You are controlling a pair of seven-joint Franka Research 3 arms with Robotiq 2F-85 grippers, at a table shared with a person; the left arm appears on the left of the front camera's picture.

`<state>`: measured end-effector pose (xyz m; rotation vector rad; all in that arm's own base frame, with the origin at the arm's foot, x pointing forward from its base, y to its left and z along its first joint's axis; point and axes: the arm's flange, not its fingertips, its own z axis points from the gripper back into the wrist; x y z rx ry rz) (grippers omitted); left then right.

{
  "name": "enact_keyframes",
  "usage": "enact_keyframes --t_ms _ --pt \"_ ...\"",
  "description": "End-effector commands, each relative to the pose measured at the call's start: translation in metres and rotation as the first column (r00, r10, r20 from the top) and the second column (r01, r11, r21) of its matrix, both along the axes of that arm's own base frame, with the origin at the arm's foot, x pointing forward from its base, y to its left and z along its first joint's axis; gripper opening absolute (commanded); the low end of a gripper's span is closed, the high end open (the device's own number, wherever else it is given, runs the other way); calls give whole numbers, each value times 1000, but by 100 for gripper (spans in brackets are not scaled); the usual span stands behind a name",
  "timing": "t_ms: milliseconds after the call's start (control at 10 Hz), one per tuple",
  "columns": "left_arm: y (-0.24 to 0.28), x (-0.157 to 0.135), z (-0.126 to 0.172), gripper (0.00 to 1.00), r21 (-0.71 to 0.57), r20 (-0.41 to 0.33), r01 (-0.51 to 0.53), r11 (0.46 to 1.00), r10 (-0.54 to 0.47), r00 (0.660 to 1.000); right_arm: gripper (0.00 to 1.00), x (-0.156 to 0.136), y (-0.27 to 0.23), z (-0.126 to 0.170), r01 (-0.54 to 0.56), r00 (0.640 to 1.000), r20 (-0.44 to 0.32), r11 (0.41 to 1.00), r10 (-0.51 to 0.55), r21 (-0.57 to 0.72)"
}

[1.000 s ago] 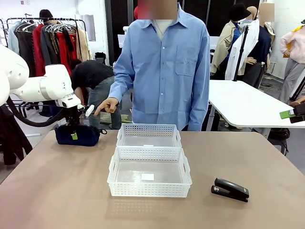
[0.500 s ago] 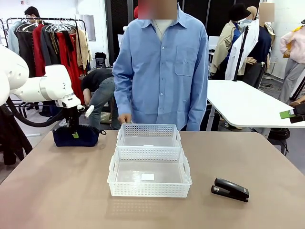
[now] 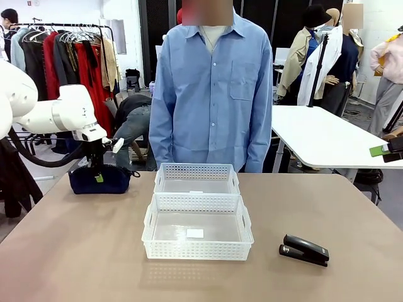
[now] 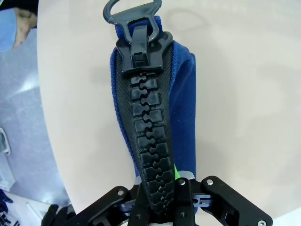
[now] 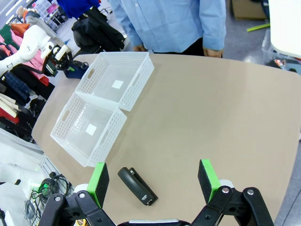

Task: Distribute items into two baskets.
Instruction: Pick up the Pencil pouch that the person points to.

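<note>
The navy-blue pouch [image 3: 101, 180] is at the table's far left corner, and my left gripper [image 3: 97, 171] comes down on its top. In the left wrist view the left gripper [image 4: 160, 195] is shut on the pouch [image 4: 183, 99] along its black zipper [image 4: 148, 117]. The smaller basket [image 3: 196, 178] stands at the far middle with the wider basket [image 3: 197, 236] right in front of it; both hold no item. Near the front right lies the black stapler [image 3: 304, 250]. My right gripper [image 5: 153, 181] hangs open high above the stapler [image 5: 137, 186], not touching it.
A person in a blue shirt [image 3: 211, 88] stands at the far edge behind the baskets, arms down. Bare tabletop [image 3: 75, 251] lies front left and between the baskets and the stapler. The right wrist view shows both baskets [image 5: 101, 101] and the left arm [image 5: 44, 47] farther off.
The person's hand, which pointed near the pouch, has drawn back and dropped to the side. My left gripper has stayed shut on the pouch, barely moving. The right arm is still.
</note>
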<state>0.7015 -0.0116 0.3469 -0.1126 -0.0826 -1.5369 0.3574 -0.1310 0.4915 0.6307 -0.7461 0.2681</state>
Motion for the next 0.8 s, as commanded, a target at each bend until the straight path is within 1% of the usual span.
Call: enact_keyframes --t_ms 0,100,300,400,500,600,700 --pt "-1 1 23 0 9 -12 -76 997 76 997 100 2 0 -1 -3 1000 24 1000 2 26" --pt "-4 -1 41 0 3 19 -119 993 119 993 100 2 0 -1 -3 1000 24 1000 2 26" --pt "-7 -18 83 0 -13 5 -191 981 191 981 100 2 0 -1 -3 1000 24 1000 2 26" --pt "-5 -27 107 0 1 25 -211 978 211 977 100 2 0 -1 -3 1000 24 1000 2 26" --pt "0 -39 139 0 3 -1 -244 970 244 970 100 2 0 -1 -3 1000 24 1000 2 26" --pt "3 -55 163 0 -3 -29 -246 969 246 969 100 2 0 -1 -3 1000 24 1000 2 26" --pt "6 -74 182 0 -13 -19 -260 966 260 966 100 2 0 -1 -3 1000 24 1000 2 26"
